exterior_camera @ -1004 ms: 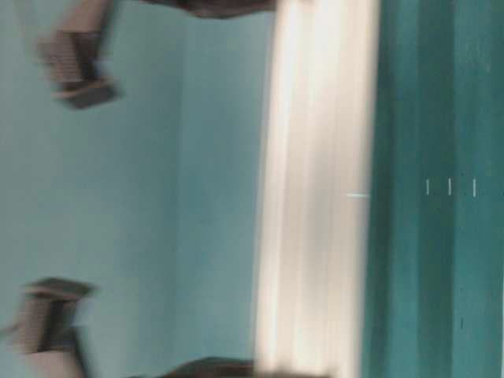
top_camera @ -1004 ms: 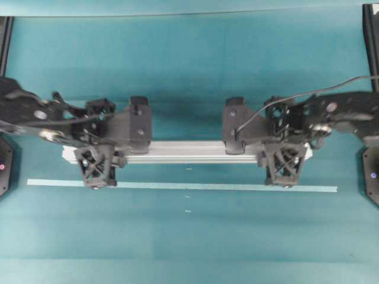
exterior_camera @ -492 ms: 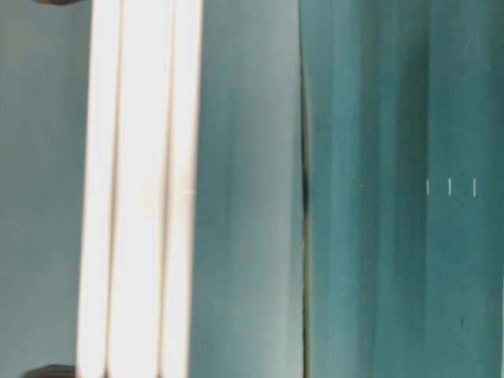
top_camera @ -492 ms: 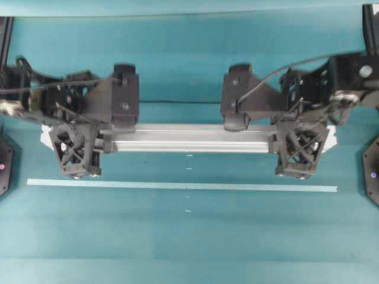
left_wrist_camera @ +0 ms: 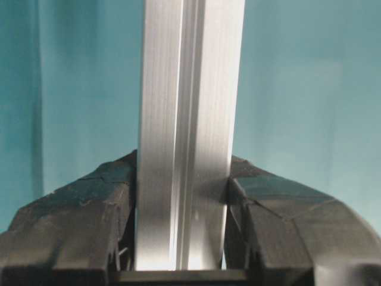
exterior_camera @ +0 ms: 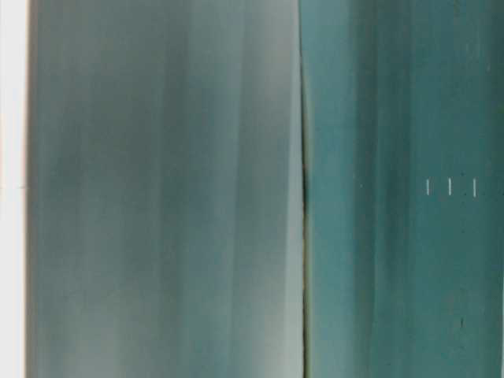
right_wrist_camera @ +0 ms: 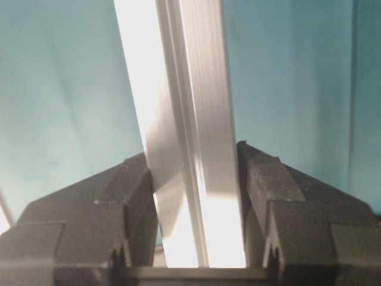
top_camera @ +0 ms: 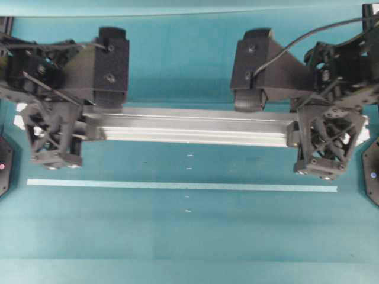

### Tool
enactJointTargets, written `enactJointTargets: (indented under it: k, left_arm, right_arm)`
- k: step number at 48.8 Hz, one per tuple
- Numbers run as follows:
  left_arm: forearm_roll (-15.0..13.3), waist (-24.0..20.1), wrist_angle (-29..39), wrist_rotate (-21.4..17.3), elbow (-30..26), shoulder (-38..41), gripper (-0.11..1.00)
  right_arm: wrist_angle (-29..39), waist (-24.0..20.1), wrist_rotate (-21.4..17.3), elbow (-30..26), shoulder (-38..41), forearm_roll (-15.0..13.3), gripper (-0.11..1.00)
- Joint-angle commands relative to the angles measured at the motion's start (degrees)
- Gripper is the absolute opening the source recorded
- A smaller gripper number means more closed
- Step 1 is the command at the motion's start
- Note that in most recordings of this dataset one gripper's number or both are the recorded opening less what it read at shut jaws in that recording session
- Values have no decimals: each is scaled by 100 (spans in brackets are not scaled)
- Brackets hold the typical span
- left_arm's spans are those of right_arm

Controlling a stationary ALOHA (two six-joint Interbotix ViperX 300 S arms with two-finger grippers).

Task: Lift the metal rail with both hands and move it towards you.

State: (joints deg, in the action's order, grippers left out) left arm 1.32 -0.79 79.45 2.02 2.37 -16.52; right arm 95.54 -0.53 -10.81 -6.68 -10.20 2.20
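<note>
A big flat teal table top (top_camera: 189, 248) is filling the view. A thin pale tape strip (top_camera: 177, 186) is lying straight across it.

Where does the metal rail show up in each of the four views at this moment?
Overhead: rail lies level across the upper middle, a gripper at each end.
Table-level: only a blurred pale strip at the far left edge, possibly the rail; cannot tell.
Left wrist: rail runs up the centre between the black fingers.
Right wrist: rail, centre, slightly tilted.
Shared landmark: the teal table.
</note>
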Motion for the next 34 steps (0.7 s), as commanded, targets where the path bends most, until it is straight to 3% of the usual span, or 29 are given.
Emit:
enactJointTargets:
  k: [1, 13, 34]
  left_arm:
    - [18, 26, 272, 123, -431, 0, 31]
    - [18, 70, 448, 352, -1055, 158, 31]
    - [18, 88, 457, 378, -1204, 211, 31]
  right_arm:
    - [35, -18, -290, -413, -18, -26, 40]
    - [237, -35, -492, -703, 0, -62, 40]
    - [229, -70, -492, -844, -26, -62, 40]
